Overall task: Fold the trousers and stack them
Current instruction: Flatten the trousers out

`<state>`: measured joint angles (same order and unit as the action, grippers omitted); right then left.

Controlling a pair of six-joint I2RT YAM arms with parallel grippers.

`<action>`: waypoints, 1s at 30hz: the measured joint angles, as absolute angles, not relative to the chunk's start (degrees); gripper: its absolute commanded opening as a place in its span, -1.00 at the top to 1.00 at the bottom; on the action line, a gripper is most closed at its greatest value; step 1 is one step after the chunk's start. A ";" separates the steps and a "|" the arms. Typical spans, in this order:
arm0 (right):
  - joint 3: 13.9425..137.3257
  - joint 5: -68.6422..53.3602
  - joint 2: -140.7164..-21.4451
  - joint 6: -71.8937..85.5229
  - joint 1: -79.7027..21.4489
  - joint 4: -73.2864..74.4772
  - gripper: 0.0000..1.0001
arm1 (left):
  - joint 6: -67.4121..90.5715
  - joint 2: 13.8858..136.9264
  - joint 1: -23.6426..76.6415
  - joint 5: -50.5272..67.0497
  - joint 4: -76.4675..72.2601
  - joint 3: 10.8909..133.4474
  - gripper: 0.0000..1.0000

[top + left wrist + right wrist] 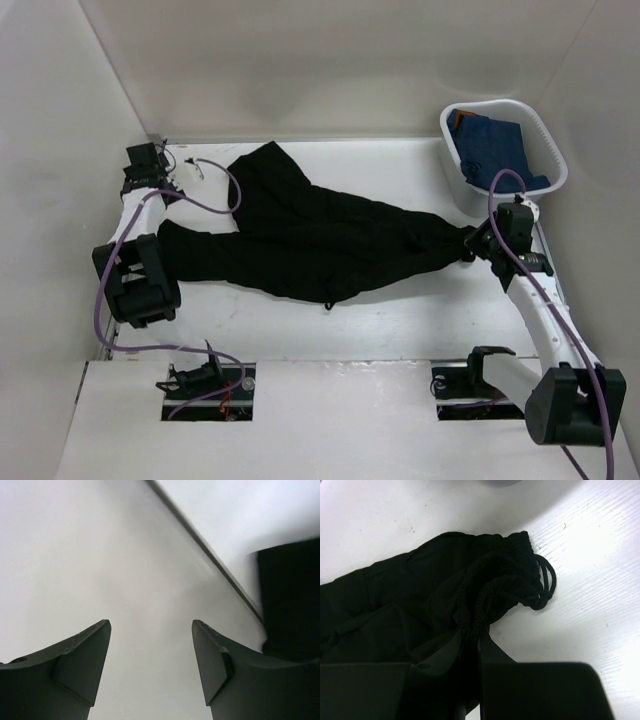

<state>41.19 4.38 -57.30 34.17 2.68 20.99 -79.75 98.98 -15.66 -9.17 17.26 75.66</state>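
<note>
The black trousers [320,235] lie spread across the white table, waist to the right and both legs running left. One leg reaches toward the back and the other toward the left arm. My right gripper [472,243] is shut on the gathered waistband [485,587], pinched between its fingertips [475,632], with the drawstring loop [547,582] lying beside it. My left gripper [148,160] is at the back left corner, apart from the trousers. In the left wrist view it [151,630] stands open, with only white wall between its fingers.
A white basket [548,140] at the back right holds a blue garment [495,145]. White walls close in the table on the left, back and right. A dark shape [290,600] at the right of the left wrist view is part of the trousers.
</note>
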 measured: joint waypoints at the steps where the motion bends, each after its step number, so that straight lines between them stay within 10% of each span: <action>1: 41.34 4.36 -58.19 34.04 2.68 20.51 0.99 | -78.15 99.15 -15.92 -9.04 17.69 76.79 -0.34; 13: 44.27 2.76 -59.99 29.17 7.40 18.96 0.96 | -64.77 80.97 -31.05 7.14 42.78 74.24 -0.27; 30: 48.51 3.38 -64.07 27.81 6.28 18.90 0.94 | -58.74 105.56 -33.80 19.99 58.65 77.14 0.08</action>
